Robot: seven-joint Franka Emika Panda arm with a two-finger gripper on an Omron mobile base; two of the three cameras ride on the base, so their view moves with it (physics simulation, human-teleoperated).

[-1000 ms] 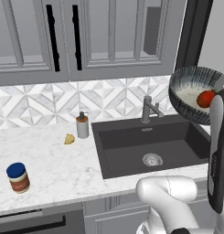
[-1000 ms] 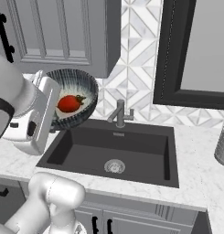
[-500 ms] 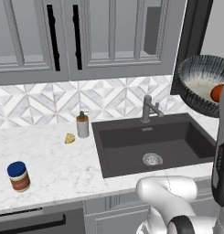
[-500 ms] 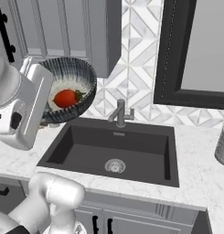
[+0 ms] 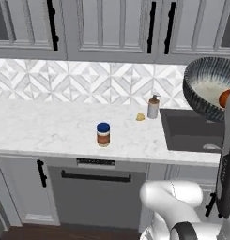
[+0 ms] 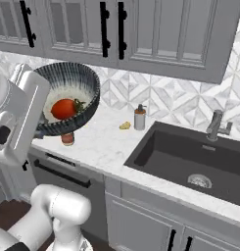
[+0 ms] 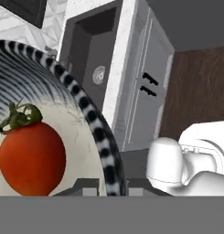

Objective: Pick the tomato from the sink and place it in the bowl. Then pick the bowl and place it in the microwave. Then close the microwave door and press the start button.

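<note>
- The bowl (image 6: pixel 67 98), dark and streaked outside, pale and speckled inside, hangs tilted in the air, carried by the white arm well above the marble counter (image 5: pixel 50 126), to the left of the sink (image 6: pixel 190 159).
- The tomato (image 6: pixel 63 109), red with a green stem, lies inside the bowl on its pale inner face; in the hand view the tomato (image 7: pixel 32 155) rests clear of the bowl's striped rim (image 7: pixel 93 123).
- The gripper is hidden behind the bowl and the arm's own casing in both base views, and its fingertips are not clear in the hand view; the bowl is aloft at the arm's end with the jaws drawn narrow, so the gripper is closed on the bowl's rim.
- In the left base view the bowl (image 5: pixel 208 89) is above the sink's left edge, the tomato (image 5: pixel 225 98) half hidden by the arm.
- On the counter left of the sink stand a soap dispenser (image 5: pixel 153 107), a small yellow scrap (image 5: pixel 141 116) just beside it, and a blue-lidded jar (image 5: pixel 103 134) nearer the counter's front edge.
- A grey faucet (image 6: pixel 215 125) rises behind the sink, and a round drain (image 6: pixel 200 180) shows in its floor.
- Grey cabinets with black handles (image 6: pixel 104 29) hang above the tiled backsplash.
</note>
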